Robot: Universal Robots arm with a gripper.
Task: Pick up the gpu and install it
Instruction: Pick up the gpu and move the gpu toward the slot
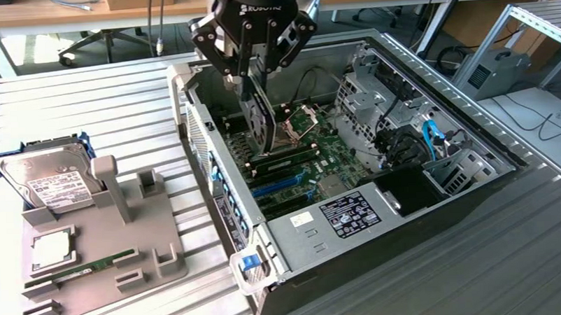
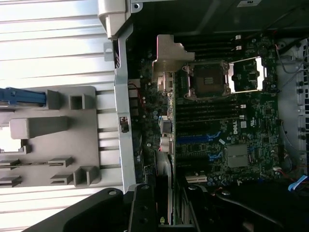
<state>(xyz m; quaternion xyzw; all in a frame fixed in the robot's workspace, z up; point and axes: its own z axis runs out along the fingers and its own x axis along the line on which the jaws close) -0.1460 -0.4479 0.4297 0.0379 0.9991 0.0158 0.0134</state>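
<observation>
One open computer case [image 1: 197, 125], one gpu [image 1: 259, 123], one hard drive [image 1: 52, 179], one memory stick [image 1: 90, 266], one grey holder [image 1: 148, 232], one end effector [image 1: 254, 78].

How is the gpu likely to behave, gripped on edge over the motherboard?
The gpu hangs straight from the end effector, so it is probably stiff, not floppy. Thin, and gripped at its upper edge, it might swing or tilt if nudged sideways. Its silvery bracket probably adds weight at one end.

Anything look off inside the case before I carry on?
One thing: the processor socket on the motherboard has its metal frame swung open beside it, with no cooler over it. Nothing looks spilled or damaged. The gripper holds the gpu edge-down in its jaws, above the motherboard.
</observation>
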